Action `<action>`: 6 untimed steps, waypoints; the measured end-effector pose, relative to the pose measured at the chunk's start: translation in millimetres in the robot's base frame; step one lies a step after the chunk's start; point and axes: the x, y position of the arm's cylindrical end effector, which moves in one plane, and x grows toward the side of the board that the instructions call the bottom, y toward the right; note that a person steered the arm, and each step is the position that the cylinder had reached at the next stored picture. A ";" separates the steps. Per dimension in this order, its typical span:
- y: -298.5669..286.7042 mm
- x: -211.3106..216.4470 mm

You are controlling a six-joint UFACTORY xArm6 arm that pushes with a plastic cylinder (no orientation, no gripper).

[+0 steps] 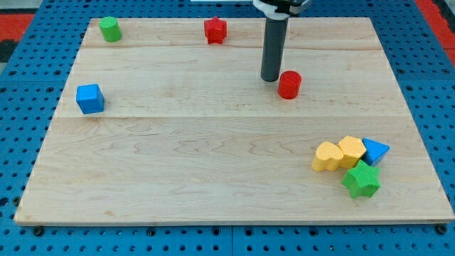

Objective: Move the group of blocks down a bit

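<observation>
A group of blocks sits at the view's lower right: a yellow heart (327,156), a yellow hexagon-like block (351,151), a blue triangle (375,151) and a green star (361,179), all touching or nearly so. My tip (270,79) stands on the board near the view's top centre, just left of a red cylinder (289,84), almost touching it. The tip is well above and left of the group.
A green cylinder (109,29) sits at the top left, a red star-like block (215,30) at the top centre, a blue cube (90,98) at the left. The wooden board (213,178) lies on a blue perforated table.
</observation>
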 end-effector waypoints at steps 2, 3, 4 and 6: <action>47.2 61.0; 50.9 55.3; 40.6 106.6; 35.8 94.1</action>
